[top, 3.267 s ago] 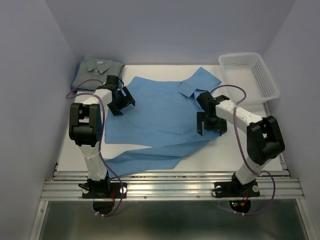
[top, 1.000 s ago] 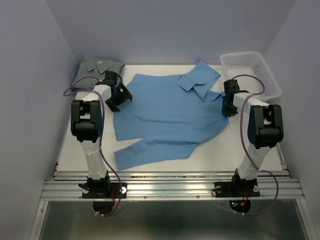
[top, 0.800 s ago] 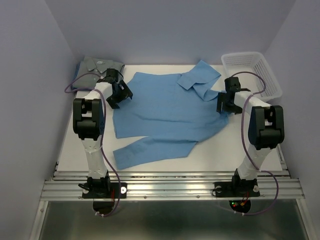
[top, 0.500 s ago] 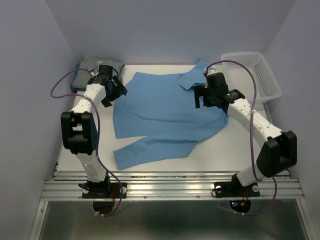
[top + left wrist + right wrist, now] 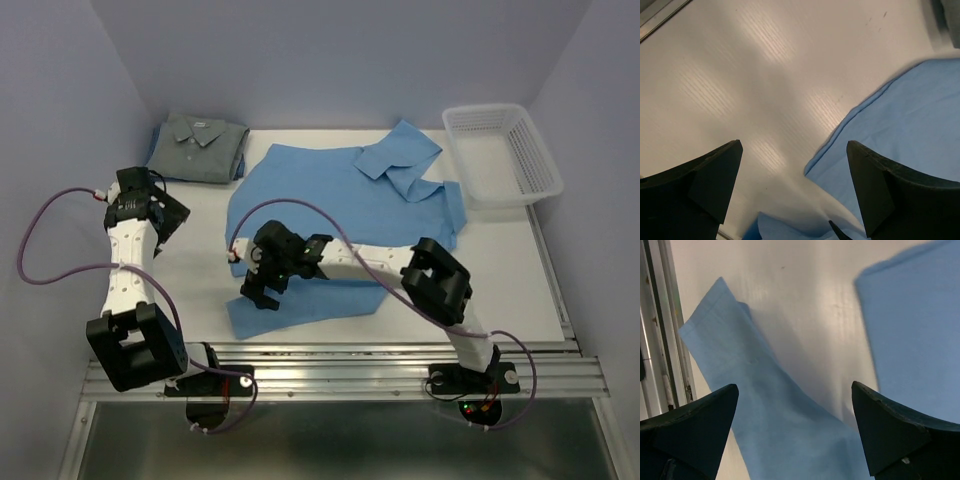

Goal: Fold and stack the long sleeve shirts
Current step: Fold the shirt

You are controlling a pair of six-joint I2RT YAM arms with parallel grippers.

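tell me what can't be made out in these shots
- Top view: the right arm covers where the sleeve joins the light blue shirt.
- Top view: the grey shirt is folded, its sleeves tucked out of sight.
- Left wrist view: a grey shape in the top right corner is cut off by the frame edge; cannot tell what it is.
- Right wrist view: the sleeve runs off the bottom edge.

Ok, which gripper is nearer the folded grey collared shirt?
Left. Left gripper hangs just nearside of the grey shirt; right gripper is over a sleeve of the light blue shirt.
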